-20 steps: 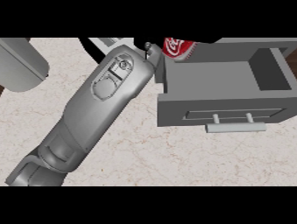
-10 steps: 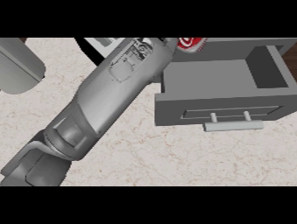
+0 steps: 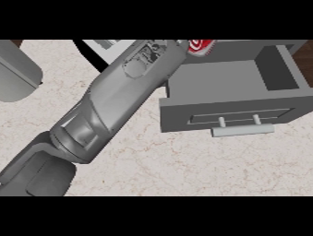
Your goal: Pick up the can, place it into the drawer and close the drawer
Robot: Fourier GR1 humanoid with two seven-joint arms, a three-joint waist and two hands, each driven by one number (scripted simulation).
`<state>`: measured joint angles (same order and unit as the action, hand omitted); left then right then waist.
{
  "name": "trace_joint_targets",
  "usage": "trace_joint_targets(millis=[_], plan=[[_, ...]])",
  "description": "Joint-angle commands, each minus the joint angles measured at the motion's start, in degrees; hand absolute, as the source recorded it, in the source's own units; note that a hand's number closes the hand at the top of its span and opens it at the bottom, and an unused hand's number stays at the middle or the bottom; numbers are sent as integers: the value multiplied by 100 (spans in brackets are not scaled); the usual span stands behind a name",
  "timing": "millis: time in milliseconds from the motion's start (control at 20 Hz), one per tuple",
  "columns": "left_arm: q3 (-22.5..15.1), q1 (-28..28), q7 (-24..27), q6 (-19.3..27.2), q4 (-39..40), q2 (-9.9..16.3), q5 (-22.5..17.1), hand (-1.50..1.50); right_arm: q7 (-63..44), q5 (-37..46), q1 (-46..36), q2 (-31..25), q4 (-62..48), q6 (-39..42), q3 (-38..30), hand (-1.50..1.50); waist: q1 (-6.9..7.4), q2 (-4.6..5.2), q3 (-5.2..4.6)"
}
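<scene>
Red and white, the can (image 3: 201, 45) is showing at the top edge of the head view, over the back left corner of the open drawer (image 3: 234, 108). We are carrying it further across than half a second ago, when it was sitting more to the left of that corner, so the placing step is nearly reached. Our forearm (image 3: 114, 106) is stretching up from the lower left, and the hand itself is hidden at the top edge (we cannot tell how its fingers are set). The other hand is not showing. We are seeing nothing lying inside the grey drawer, its handle (image 3: 243, 130) facing us over the marble counter (image 3: 186, 170).
</scene>
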<state>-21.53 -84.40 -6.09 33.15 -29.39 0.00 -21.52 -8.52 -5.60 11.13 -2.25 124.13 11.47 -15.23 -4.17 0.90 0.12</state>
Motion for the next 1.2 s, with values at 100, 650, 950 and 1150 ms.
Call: trace_joint_targets(millis=[100, 650, 950, 1150], plan=[[-176, -206, 380, 13, 621, 0, -251, 150, -33, 98, -228, -15, -59, -9, 145, -150, -94, 45, 2], [-1039, 236, 718, 382, 740, 0, -596, 150, 162, 93, -487, -114, -393, 12, 40, -150, -235, 77, 6], [-1230, -31, 609, 523, 954, 0, -664, -150, -210, -10, -640, -117, -162, -123, 38, -150, -277, 73, 2], [-1329, 178, 773, 690, 886, 0, -805, -150, 22, -7, -544, -156, -330, 44, 57, -150, -291, 78, 4]])
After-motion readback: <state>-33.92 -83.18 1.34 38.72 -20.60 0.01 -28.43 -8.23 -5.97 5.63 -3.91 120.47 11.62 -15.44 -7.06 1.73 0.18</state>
